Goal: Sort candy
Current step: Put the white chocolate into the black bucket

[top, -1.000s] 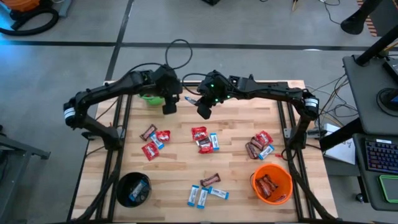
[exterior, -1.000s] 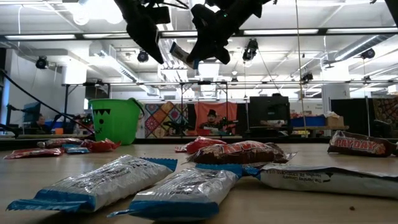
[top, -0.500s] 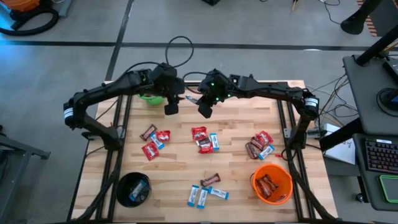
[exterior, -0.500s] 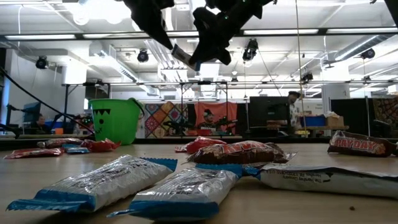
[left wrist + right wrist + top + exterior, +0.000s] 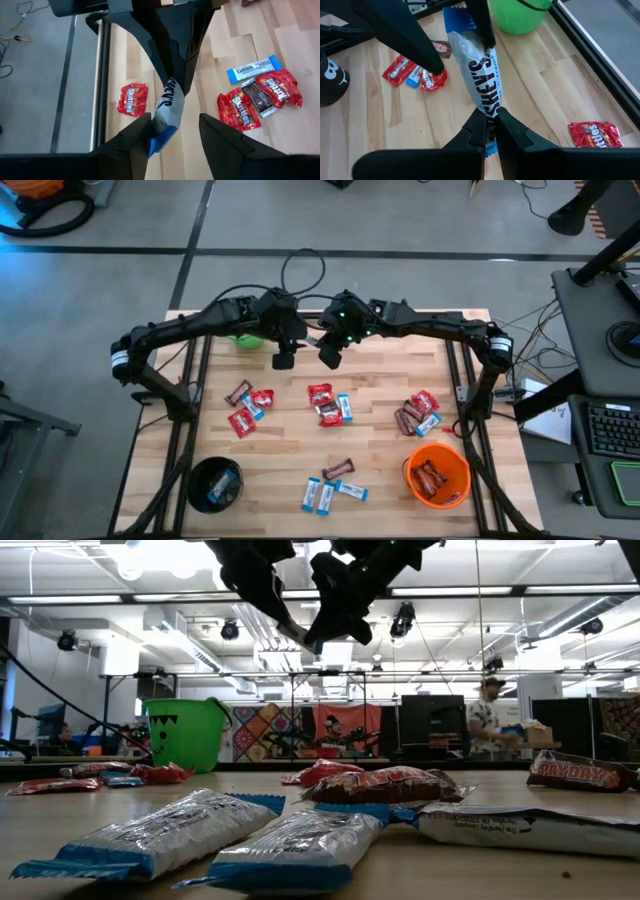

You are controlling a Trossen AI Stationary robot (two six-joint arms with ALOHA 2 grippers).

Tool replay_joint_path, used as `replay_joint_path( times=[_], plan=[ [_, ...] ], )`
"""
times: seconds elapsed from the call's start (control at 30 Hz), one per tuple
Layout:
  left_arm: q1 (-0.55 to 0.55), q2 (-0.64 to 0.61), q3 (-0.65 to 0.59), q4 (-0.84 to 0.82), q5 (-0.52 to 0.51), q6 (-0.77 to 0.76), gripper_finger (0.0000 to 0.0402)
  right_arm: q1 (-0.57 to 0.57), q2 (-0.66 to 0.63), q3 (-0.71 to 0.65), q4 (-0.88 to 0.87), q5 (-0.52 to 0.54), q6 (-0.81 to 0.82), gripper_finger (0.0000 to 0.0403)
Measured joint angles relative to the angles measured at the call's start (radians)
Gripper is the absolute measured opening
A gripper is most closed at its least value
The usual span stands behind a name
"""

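Wooden tabletop (image 5: 380,430), candies scattered. Held aloft near twelve o'clock: blue-and-white packet (image 5: 481,80), pinched in closed right fingers (image 5: 490,125), long axis stretched toward left gripper (image 5: 175,132). Left fingers spread around its free end, not yet clamped.

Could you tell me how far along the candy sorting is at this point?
Done: brown bars lie in the orange bucket, blue-and-white packets in the black bucket. In hand: the right claw is shut on a blue-and-white packet above the table, with the open left claw around its other end. Left: the candies scattered on the table.
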Motion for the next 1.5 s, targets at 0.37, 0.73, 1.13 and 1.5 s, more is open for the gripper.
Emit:
replay_joint_path(
  times=[0.37,0.73,1.13,1.5],
  plan=[
    [0.000,0.013,0.000,0.017,0.005,0.004,0.0109,0.000,0.000,0.000,0.001,0.000,0.006,0.0013],
    [0.003,0.012,0.000,0.014,0.006,0.005,0.0010,0.000,0.000,0.000,0.002,0.007,0.016,0.0013],
    [0.003,0.011,0.000,-0.005,0.002,-0.004,0.0002,0.002,0.000,0.000,0.005,0.054,0.010,0.0023],
    [0.011,0.003,-0.001,-0.042,-0.013,-0.008,0.0001,-0.004,0.000,0.001,-0.019,0.141,0.002,0.0139]
  ],
)
